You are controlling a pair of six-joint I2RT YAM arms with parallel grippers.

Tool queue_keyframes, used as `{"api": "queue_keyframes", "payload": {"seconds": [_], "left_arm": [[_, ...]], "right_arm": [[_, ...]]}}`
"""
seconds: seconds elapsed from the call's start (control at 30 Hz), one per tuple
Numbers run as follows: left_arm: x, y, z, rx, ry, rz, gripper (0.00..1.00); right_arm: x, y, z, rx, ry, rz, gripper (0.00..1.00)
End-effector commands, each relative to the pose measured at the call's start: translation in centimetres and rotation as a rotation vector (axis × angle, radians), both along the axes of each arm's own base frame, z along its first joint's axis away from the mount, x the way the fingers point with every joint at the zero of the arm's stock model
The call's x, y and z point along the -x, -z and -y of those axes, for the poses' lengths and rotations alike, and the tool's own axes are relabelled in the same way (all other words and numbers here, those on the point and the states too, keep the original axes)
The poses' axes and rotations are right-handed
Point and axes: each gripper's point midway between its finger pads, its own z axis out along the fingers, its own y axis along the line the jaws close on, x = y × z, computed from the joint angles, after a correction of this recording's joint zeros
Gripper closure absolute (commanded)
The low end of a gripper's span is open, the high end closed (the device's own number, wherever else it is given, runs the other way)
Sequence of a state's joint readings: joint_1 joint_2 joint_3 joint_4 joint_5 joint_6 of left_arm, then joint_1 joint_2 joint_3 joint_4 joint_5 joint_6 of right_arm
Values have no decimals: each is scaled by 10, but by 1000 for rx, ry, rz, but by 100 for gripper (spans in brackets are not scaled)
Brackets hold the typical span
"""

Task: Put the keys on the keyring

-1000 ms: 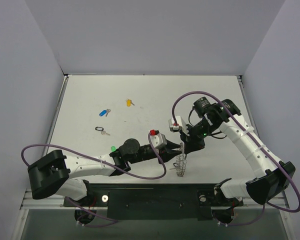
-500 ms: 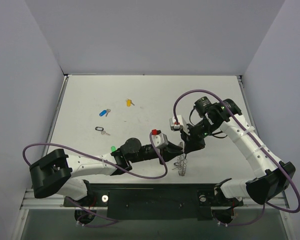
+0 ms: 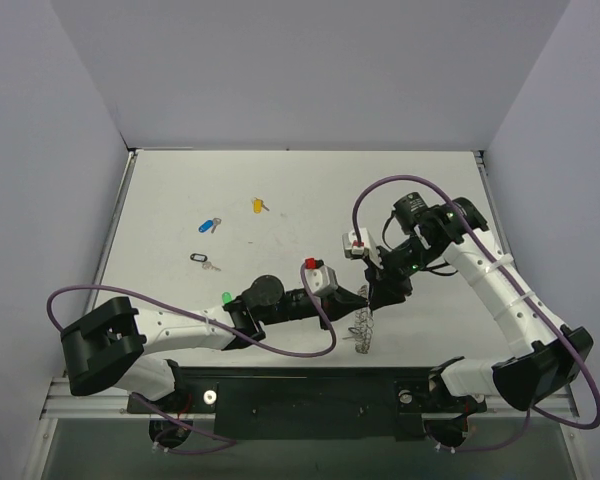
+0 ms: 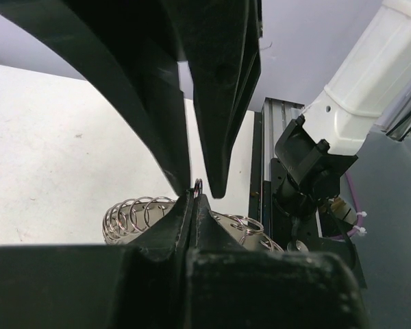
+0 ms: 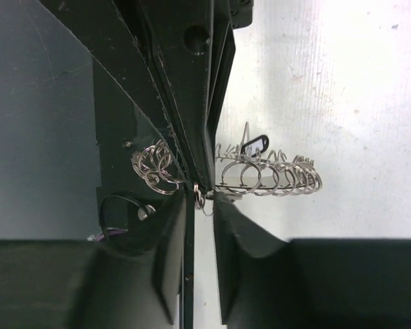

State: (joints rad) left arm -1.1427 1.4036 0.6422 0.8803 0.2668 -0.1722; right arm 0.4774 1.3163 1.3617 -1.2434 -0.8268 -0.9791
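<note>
The keyring (image 3: 360, 332), a silvery coil of wire loops, hangs in the air near the table's front edge; the coil (image 4: 131, 216) (image 5: 277, 176) shows in both wrist views. My left gripper (image 3: 364, 293) (image 4: 194, 195) is shut, pinching a small silver ring (image 4: 198, 185) (image 5: 199, 195) just above the coil's end. My right gripper (image 3: 373, 301) (image 5: 204, 200) meets it tip to tip, its jaws a narrow gap apart around that same ring. A black key cap (image 5: 253, 145) shows behind the coil. Blue (image 3: 209, 225), yellow (image 3: 259, 205), black (image 3: 201, 260) and green (image 3: 226, 298) keys lie on the table to the left.
The table's front rail (image 3: 310, 395) with both arm bases runs just in front of the coil. The left arm (image 3: 190, 330) lies low across the front left, close to the green key. Purple cables (image 3: 280, 352) loop off both arms.
My left gripper has shut on the small ring. The right gripper's jaws have parted slightly and its arm has shifted a little to the right.
</note>
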Motion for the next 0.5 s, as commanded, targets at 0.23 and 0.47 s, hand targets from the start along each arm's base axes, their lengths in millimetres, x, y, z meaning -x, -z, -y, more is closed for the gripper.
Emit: {"api": "queue_keyframes", "payload": {"seconds": [0.23, 0.47], "left_arm": [[2, -59, -36, 337, -56, -30, 100], [5, -77, -44, 493, -31, -70, 100]], "right_arm": [[13, -23, 2, -195, -32, 21, 61], [18, -34, -11, -356, -143, 32, 57]]}}
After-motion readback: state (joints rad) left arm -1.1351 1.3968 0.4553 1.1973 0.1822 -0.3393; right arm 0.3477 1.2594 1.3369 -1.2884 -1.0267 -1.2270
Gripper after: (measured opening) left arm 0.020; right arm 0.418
